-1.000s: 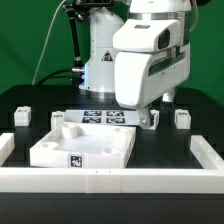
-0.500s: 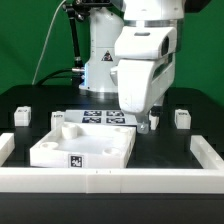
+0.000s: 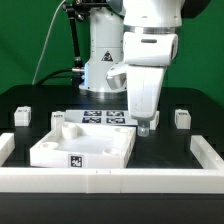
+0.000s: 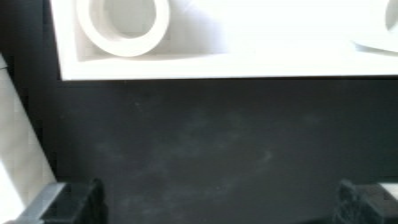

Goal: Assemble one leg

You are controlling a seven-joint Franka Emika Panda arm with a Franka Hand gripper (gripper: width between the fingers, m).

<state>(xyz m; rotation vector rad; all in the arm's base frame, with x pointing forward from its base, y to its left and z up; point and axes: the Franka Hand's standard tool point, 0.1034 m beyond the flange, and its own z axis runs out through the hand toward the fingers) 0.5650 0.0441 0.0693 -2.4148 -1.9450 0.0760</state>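
- While the end effector (image 3: 144, 126) hangs low over the bench (image 3: 170, 152), just beside the panel (image 3: 85, 148) on the exterior view's right, I read the step in hand as the approach to the panel; nothing has been picked up yet.
- End effector: released. In the wrist view its fingers (image 4: 71, 203) stand wide apart, with only bare black bench between them.
- Leg (image 3: 181, 118): the one I judge nearest. It stands upright on the bench to the exterior view's right of the end effector, near it but clearly apart, and touches nothing else.
- Look of the leg: a small white block with a dark square marking on the face toward the camera. Finer detail is too small for me to tell.
- Other leg (image 3: 22, 116): the same kind of block, at the exterior view's far left, well apart from the end effector.
- Panel: a white square slab. The wrist view shows a round socket (image 4: 128, 22) in it, which I take to be where a leg seats.
- Marker board (image 3: 100, 118): flat on the bench behind the panel.
- Next move, in my judgement: shift toward the exterior view's left until the panel's back-right corner sits between the open fingers, lower, then close on its flat sides. The fingers should meet those sides squarely, since the panel could twist.
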